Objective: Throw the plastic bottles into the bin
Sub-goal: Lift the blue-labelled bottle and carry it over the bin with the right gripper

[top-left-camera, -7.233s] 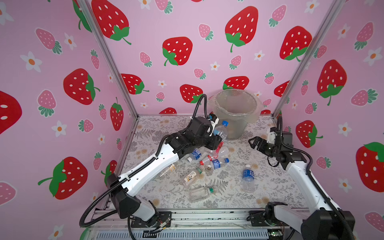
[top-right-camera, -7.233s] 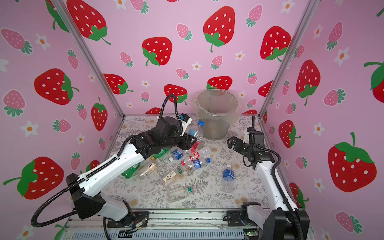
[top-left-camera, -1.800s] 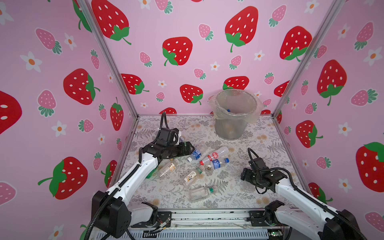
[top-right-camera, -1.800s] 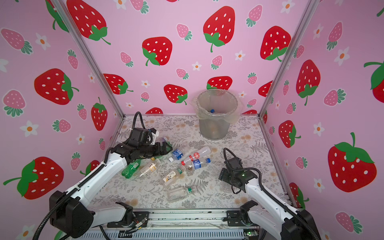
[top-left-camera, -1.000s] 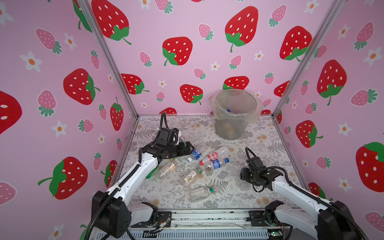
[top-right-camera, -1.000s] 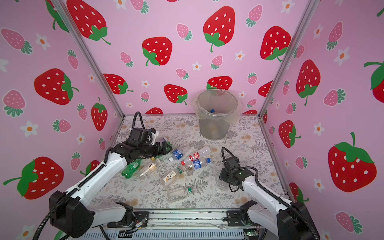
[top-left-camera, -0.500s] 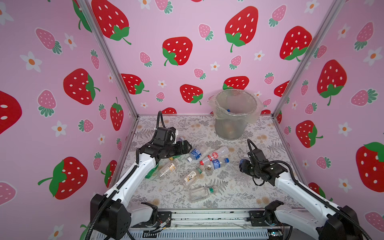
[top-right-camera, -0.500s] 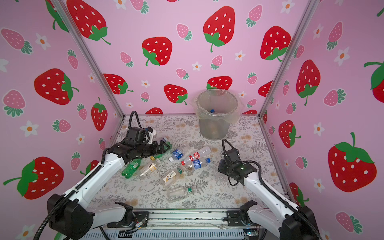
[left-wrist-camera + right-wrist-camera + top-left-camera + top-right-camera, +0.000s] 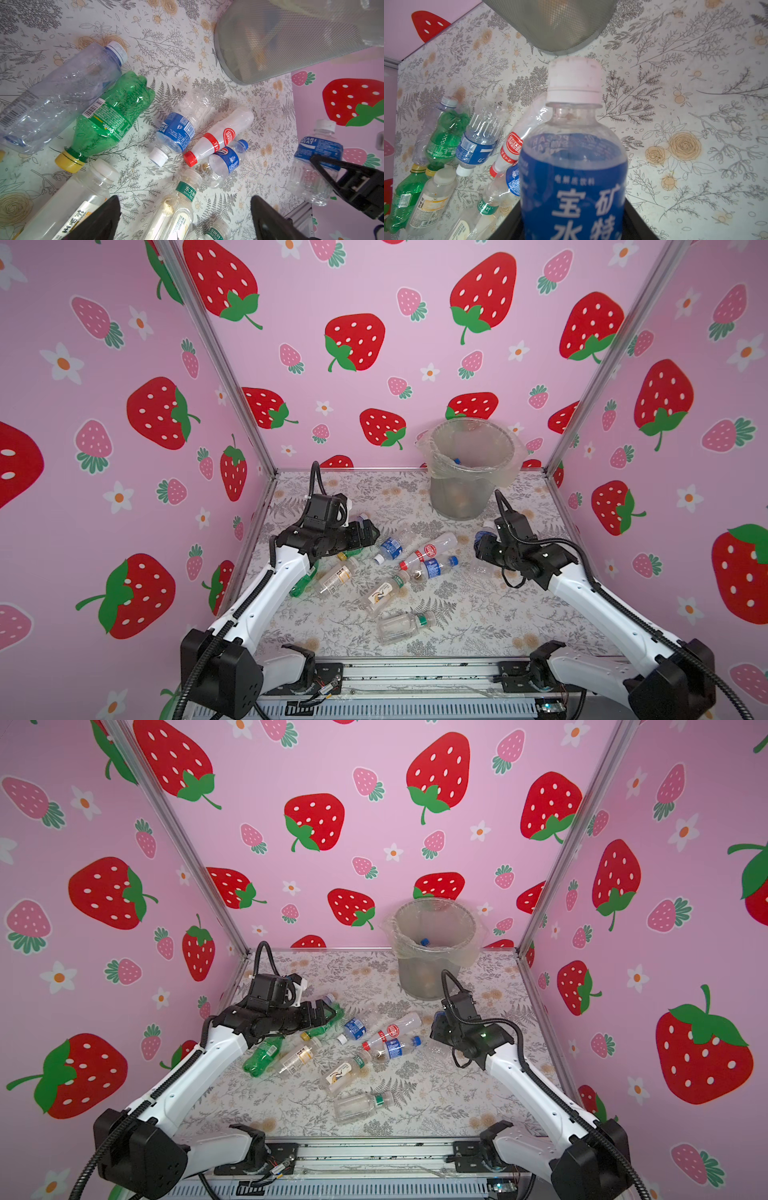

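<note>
**Bottle clean-up on a floral bench.** The right claw (image 9: 481, 546) is clenched around the body of a clear plastic bottle with a blue label and a white cap (image 9: 573, 166). The bottle's cap end is turned towards the grey translucent cylindrical bin lined with a clear plastic bag (image 9: 469, 499). In both top views the held bottle hangs over the right half of the floral-patterned bench (image 9: 478, 614), in front of the bin and apart from it. The bin stands near the bench's back edge, towards the back right corner, and a blue-capped bottle (image 9: 457, 461) shows inside it.

The left claw (image 9: 371, 533) is released, its jaws wide apart. It sits low over the left half of the bench, above a green plastic bottle with a yellow cap (image 9: 112, 120). A crumpled clear bottle with a pale blue cap (image 9: 62, 93) lies against that green one.

Three bottles lie close together at the middle of the bench:
- a clear bottle with a blue label and a white cap (image 9: 178, 128)
- a white bottle with a red label and a red cap (image 9: 220, 137)
- a small clear bottle with a blue label and a blue cap (image 9: 226, 162)

A second green bottle (image 9: 261, 1057) lies nearer the left edge, just beside a pale bottle with a white cap and a yellow label (image 9: 297, 1056). Closer to the front edge lie two clear bottles with green neck bands.
</note>
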Tool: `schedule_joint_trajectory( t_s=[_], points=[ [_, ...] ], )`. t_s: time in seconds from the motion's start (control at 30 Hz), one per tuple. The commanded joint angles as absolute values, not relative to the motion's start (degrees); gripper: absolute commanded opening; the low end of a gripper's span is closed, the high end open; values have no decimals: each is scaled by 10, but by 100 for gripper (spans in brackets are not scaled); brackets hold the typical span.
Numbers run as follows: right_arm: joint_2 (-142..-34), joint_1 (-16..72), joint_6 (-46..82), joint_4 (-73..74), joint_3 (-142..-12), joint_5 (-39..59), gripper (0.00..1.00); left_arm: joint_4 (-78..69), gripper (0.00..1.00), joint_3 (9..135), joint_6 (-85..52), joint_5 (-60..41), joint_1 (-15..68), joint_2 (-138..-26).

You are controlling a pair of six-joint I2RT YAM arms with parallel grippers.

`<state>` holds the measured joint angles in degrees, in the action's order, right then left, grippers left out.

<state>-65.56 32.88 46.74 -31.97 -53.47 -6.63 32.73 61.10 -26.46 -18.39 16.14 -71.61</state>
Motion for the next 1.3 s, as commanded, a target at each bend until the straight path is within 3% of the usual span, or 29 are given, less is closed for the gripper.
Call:
schedule_joint_trajectory(
  t_s=[0.0, 1.27],
  points=[
    [-674, 332, 446, -334, -585, -86, 55, 341, 99, 636, -253, -170, 156, -708],
    [-946, 276, 392, -318, -1086, -82, 54, 340, 99, 636, -258, -175, 152, -742]
  ],
)
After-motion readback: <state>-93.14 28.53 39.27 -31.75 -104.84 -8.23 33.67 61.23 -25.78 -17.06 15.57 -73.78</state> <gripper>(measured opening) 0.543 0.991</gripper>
